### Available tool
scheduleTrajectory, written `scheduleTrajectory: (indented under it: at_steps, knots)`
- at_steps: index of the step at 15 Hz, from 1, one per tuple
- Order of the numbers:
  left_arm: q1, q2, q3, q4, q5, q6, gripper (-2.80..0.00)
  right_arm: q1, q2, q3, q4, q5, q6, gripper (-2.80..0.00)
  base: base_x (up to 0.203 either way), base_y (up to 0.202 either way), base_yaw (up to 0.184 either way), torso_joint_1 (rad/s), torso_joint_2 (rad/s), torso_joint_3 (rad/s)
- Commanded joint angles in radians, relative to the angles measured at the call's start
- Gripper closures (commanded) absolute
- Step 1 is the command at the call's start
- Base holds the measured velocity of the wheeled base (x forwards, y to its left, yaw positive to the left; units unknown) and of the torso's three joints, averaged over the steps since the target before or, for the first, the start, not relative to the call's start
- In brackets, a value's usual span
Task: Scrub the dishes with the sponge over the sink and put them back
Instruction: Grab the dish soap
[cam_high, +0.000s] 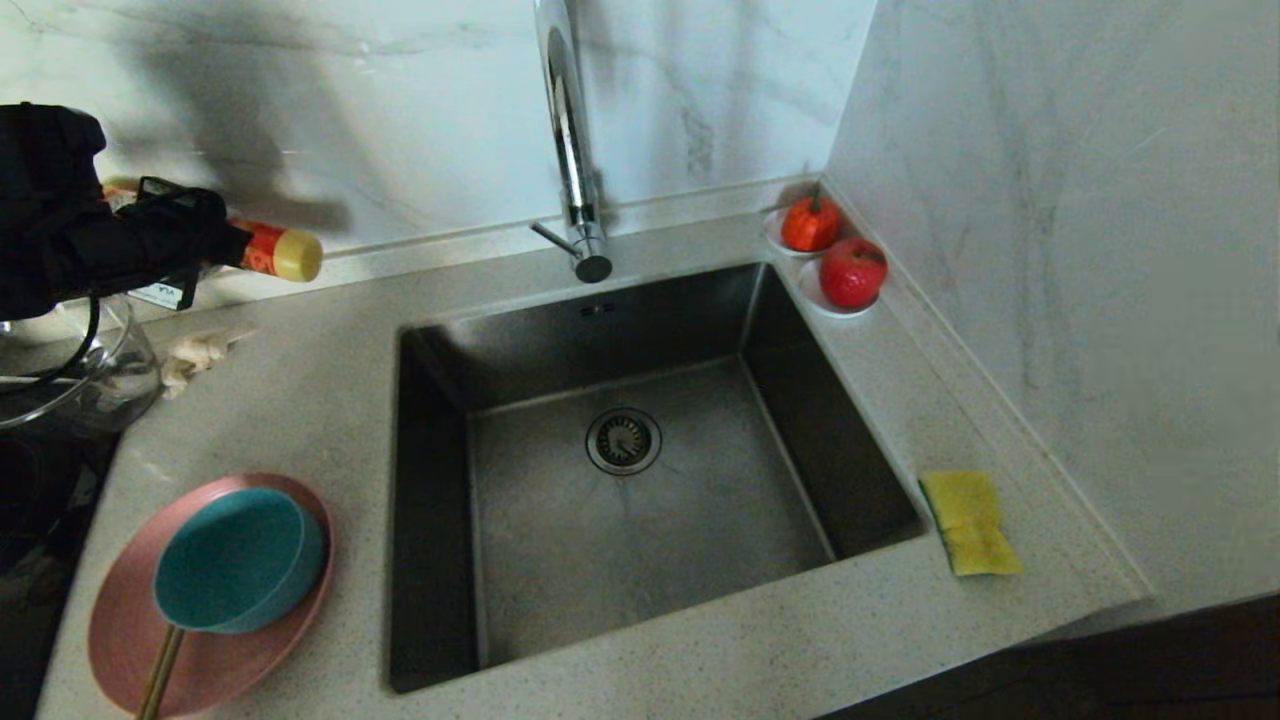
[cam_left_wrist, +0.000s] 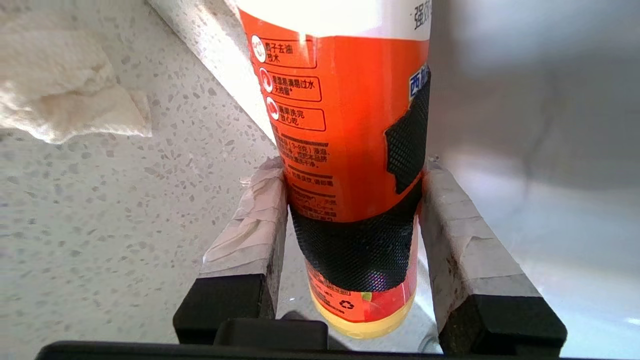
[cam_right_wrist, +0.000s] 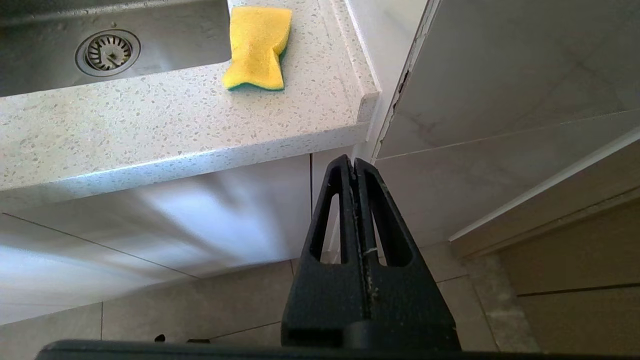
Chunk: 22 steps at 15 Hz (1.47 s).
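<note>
My left gripper (cam_high: 195, 250) (cam_left_wrist: 352, 167) is at the back left above the counter, shut on an orange detergent bottle (cam_high: 265, 250) (cam_left_wrist: 350, 125) that lies level with its yellow base toward the tap (cam_high: 570, 150). The pink plate (cam_high: 125, 625) sits on the counter left of the sink (cam_high: 700, 540). On the plate are the teal bowl (cam_high: 235, 560) and a thin wooden stick (cam_high: 160, 672). The yellow sponge (cam_high: 968, 522) (cam_right_wrist: 257, 47) lies on the counter right of the sink. My right gripper (cam_right_wrist: 354, 162) hangs shut and empty below the counter's front edge.
Two white saucers with red fruit (cam_high: 830, 255) stand in the back right corner by the wall. A clear glass jug (cam_high: 85, 385) and a crumpled paper towel (cam_high: 195, 352) (cam_left_wrist: 60, 95) sit at the left. The drain strainer (cam_high: 623, 440) is in the sink floor.
</note>
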Motion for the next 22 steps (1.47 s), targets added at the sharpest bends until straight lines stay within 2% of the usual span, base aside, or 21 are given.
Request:
scheduleTrajectory:
  at_steps: [1,7,10,12,19,22]
  knots:
    - [-0.001,-0.02,0.018,-0.003,-0.001,0.033,0.0,0.0,0.001,-0.001,0.0,0.0,0.0,0.0,0.0,0.0,0.0,0.0,0.0,0.0]
    - [-0.003,-0.021,0.086,-0.08,0.002,0.15,0.0,0.0,0.001,-0.001,0.0,0.0,0.0,0.0,0.0,0.0,0.0,0.0,0.0,0.0]
    - [-0.003,-0.027,0.116,-0.122,0.007,0.19,0.0,0.0,0.001,-0.001,0.0,0.0,0.0,0.0,0.0,0.0,0.0,0.0,0.0,0.0]
    - [-0.004,-0.028,0.135,-0.168,0.035,0.235,0.0,0.0,0.001,-0.001,0.0,0.0,-0.001,0.0,0.0,0.0,0.0,0.0,0.0,0.0]
    - [-0.003,-0.032,0.167,-0.212,0.036,0.417,0.0,0.0,0.001,0.001,0.0,0.0,0.0,0.0,0.0,0.0,0.0,0.0,0.0,0.0]
    - [-0.003,-0.015,0.182,-0.271,0.036,0.486,0.0,-0.001,0.001,0.0,0.0,0.0,0.0,0.0,0.0,0.0,0.0,0.0,0.0,0.0]
